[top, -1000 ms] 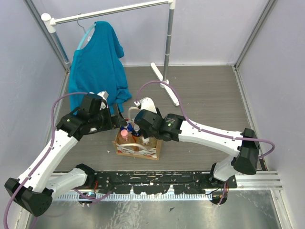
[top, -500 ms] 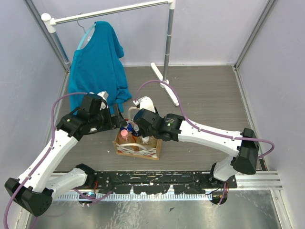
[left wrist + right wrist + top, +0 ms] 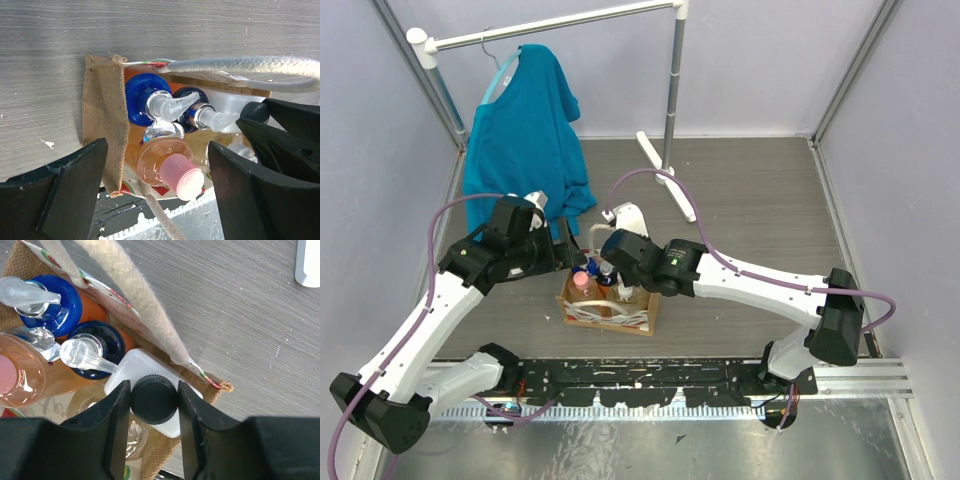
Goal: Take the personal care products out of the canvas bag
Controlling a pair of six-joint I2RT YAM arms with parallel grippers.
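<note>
Gripping the white bottle by its black cap, the right hand is clamped on both sides of it, in a corner of the bag. A straight upward lift should clear the bag's rope handle and the neighbouring pump bottles. Above the bag, the left hand hangs wide open.

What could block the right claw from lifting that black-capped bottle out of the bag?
Nothing lies between the right gripper and the black-capped white bottle; its fingers press the cap's sides. The rope handle of the canvas bag runs close beside the cap and might snag on the way up.
</note>
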